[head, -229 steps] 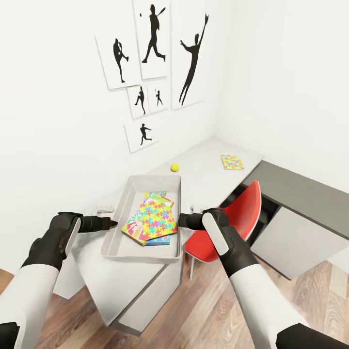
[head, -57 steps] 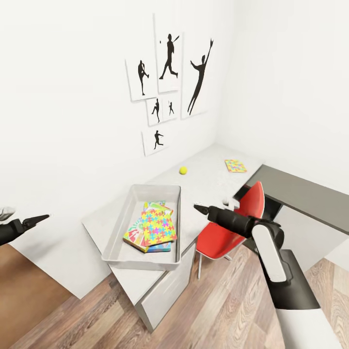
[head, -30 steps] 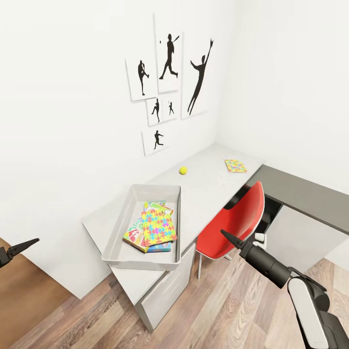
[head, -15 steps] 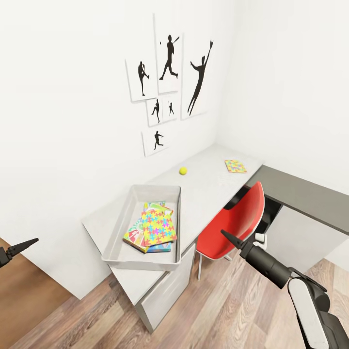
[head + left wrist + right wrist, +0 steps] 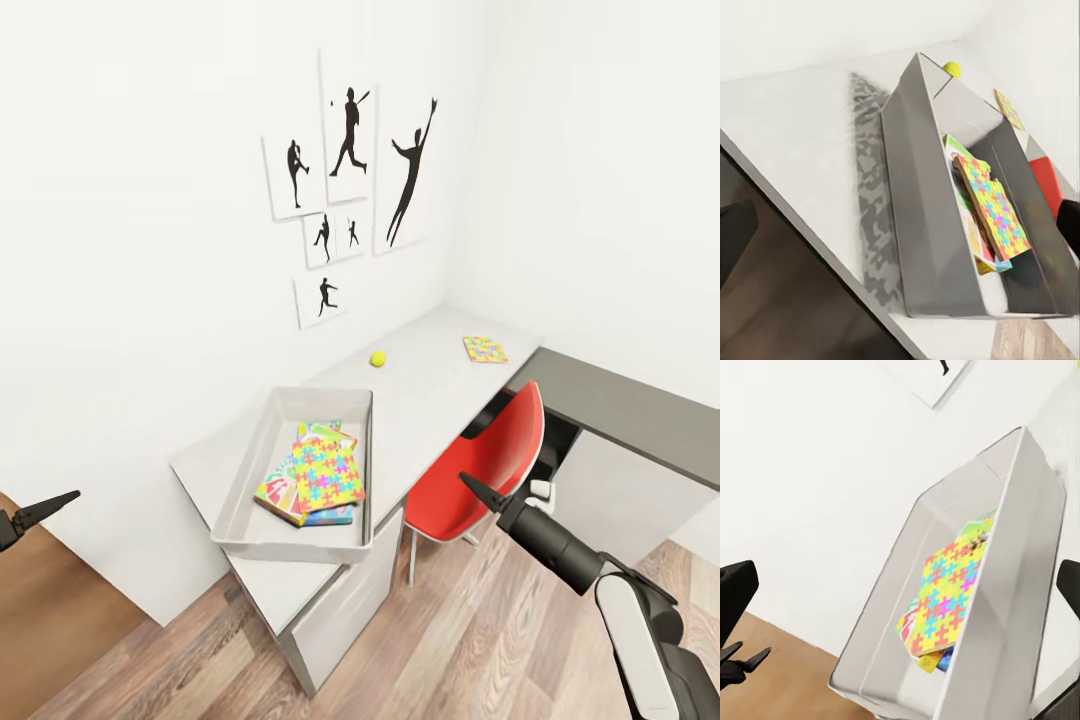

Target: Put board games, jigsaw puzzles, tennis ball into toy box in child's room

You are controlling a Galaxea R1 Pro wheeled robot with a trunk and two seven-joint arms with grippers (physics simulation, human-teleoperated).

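Note:
The light-grey toy box stands on the near end of the table. Inside it a jigsaw puzzle lies on top of board games; the same stack shows in the left wrist view and the right wrist view. The tennis ball and a second jigsaw puzzle rest farther along the table. My left gripper hangs low, well left of the table. My right gripper is in front of the chair. Both are open and empty, fingers apart.
A red chair is tucked under the table beside my right arm. A dark-grey cabinet top joins the table at right. Baseball silhouette pictures hang on the white wall. Wood-plank floor lies below.
Over several seconds my right arm dropped from table height to beside the chair and my left gripper sank lower. In the last half second only the camera shifted slightly.

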